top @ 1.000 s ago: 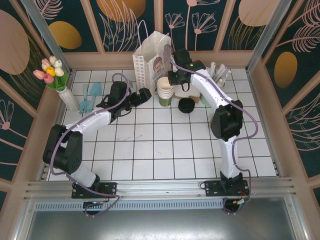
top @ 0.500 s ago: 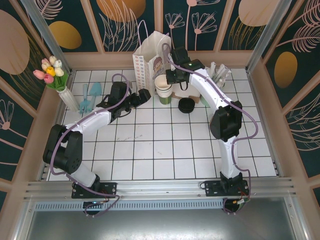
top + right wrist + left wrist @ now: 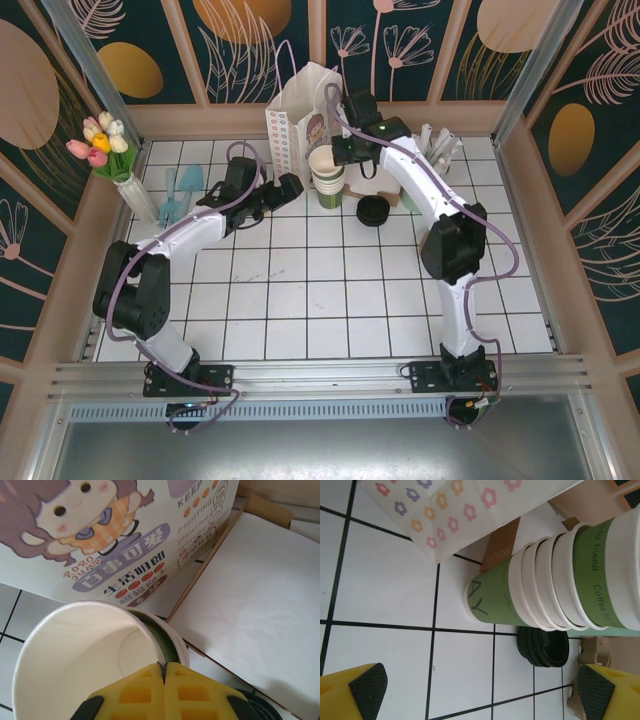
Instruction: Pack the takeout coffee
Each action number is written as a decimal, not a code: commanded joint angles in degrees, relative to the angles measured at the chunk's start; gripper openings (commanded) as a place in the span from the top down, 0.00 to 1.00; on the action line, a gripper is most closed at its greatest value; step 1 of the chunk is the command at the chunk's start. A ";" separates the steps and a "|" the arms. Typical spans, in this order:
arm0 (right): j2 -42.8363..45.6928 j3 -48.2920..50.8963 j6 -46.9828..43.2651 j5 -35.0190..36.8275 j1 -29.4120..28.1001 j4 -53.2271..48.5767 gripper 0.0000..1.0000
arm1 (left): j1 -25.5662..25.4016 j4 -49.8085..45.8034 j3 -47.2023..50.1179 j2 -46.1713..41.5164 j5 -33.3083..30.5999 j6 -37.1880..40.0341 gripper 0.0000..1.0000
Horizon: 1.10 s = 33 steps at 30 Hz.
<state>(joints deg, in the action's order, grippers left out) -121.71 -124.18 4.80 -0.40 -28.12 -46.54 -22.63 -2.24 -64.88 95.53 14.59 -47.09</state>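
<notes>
Right gripper (image 3: 164, 674) pinches the rim of the top cream-white paper cup (image 3: 75, 670), upper centre, beside the tall white paper bag (image 3: 298, 115). Left gripper (image 3: 480, 695) is spread wide above the white tiled worktop (image 3: 330, 300). The small stack of black lids (image 3: 373, 211) stands just right of the cup stack. The lower tiles lie open.

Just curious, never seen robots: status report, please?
Left gripper open, empty. Right gripper shut on top cup rim. Black lids on table, untouched. Cup stack alongside.
</notes>
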 commanded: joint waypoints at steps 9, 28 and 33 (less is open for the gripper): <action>8.47 -2.70 -0.38 2.25 0.51 0.68 1.00 | -0.22 -4.82 -3.37 -0.87 -3.31 0.78 0.01; 27.39 23.37 8.08 5.53 -10.96 8.72 1.00 | -0.13 -4.72 8.69 -20.46 -16.98 0.83 0.01; 31.50 37.58 17.24 5.29 -13.10 17.77 1.00 | -0.04 -6.71 13.32 -25.38 -24.25 -1.28 0.01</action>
<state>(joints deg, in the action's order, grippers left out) -92.49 -91.46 14.74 3.66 -40.69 -35.27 -22.61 -6.70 -53.47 72.51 -3.31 -46.89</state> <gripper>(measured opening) 0.051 0.988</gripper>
